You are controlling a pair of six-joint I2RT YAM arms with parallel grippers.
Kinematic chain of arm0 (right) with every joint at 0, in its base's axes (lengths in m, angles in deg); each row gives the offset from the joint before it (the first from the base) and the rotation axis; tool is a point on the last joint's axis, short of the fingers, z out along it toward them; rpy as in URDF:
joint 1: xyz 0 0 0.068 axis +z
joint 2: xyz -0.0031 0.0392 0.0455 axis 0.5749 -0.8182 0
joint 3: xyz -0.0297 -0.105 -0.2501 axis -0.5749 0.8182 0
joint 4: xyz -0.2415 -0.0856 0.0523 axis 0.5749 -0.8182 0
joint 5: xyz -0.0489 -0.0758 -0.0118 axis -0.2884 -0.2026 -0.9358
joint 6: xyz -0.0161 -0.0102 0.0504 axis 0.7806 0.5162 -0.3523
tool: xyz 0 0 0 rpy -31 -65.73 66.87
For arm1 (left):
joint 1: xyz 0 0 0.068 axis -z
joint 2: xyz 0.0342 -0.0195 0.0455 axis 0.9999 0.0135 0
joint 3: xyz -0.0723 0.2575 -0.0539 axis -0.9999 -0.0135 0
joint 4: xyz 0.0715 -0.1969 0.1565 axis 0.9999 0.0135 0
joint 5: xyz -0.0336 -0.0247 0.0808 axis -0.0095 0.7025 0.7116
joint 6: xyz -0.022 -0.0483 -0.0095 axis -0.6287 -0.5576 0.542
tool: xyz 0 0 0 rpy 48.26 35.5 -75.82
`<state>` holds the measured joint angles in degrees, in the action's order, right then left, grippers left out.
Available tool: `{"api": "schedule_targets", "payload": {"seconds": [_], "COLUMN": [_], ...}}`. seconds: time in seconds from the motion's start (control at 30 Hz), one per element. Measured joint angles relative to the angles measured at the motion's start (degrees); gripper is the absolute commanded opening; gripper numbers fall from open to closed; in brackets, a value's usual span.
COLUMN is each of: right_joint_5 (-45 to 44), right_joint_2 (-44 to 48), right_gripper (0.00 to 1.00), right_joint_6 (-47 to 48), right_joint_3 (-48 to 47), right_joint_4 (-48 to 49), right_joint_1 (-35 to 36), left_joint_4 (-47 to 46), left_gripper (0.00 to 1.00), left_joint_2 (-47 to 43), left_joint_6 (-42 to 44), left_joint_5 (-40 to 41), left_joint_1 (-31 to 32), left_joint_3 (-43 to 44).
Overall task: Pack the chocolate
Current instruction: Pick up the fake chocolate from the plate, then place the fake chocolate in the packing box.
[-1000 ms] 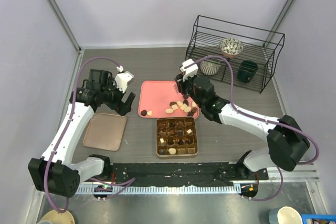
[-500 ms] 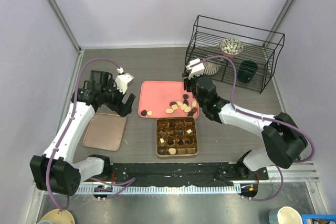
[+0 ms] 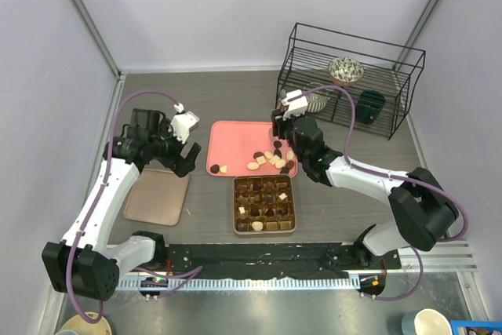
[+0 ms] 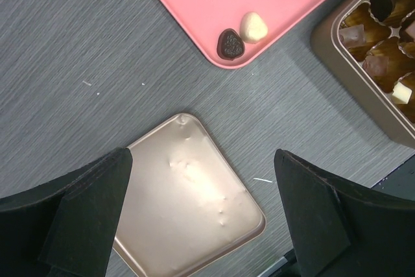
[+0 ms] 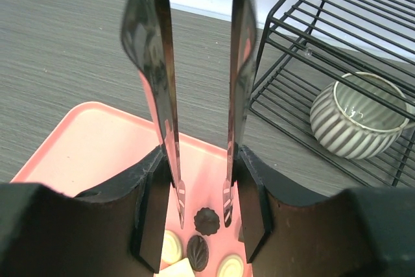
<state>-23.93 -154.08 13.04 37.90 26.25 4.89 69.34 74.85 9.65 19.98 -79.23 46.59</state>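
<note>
Loose chocolate (image 3: 273, 158) lies at the right end of the pink tray (image 3: 235, 139), and two more pieces (image 3: 219, 169) sit at its near left corner. A gold box (image 3: 264, 203) with a grid holds several pieces. My right gripper (image 3: 284, 127) (image 5: 202, 192) is shut on metal tongs (image 5: 237, 63). The tong tips stand apart on either side of a round dark chocolate (image 5: 206, 220) without pinching it. My left gripper (image 3: 188, 154) (image 4: 202, 160) hangs open and empty over the gold lid (image 4: 188, 205). A dark heart piece (image 4: 229, 43) and a cream piece (image 4: 253, 26) lie beyond it.
A black wire rack (image 3: 349, 76) stands at the back right, holding a patterned bowl (image 3: 346, 69), a striped cup (image 3: 315, 100) (image 5: 360, 118) and a dark green cup (image 3: 370, 105). The lid (image 3: 157, 196) lies flat left of the box.
The right gripper has shifted slightly right over the tray's chocolates and the tong tips have spread wider. The left arm has barely moved.
</note>
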Motion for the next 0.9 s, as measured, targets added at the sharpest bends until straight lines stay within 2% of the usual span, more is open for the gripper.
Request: {"api": "schedule_targets", "payload": {"seconds": [0.73, 0.9], "right_joint_5": [-1.57, -1.70], "right_joint_2": [-5.07, -4.98], "right_gripper": [0.41, 0.35], "right_joint_6": [0.81, 0.70], "right_joint_3": [6.03, 6.49], "right_joint_4": [10.95, 11.45], "right_joint_1": [-0.37, -0.37], "left_joint_4": [0.02, 0.07], "left_gripper": [0.97, 0.96], "left_joint_2": [-0.04, -0.04], "left_joint_6": [0.92, 0.92], "left_joint_5": [-0.55, -1.09], "left_joint_1": [-0.85, -0.98], "left_joint_3": [0.00, 0.00]}}
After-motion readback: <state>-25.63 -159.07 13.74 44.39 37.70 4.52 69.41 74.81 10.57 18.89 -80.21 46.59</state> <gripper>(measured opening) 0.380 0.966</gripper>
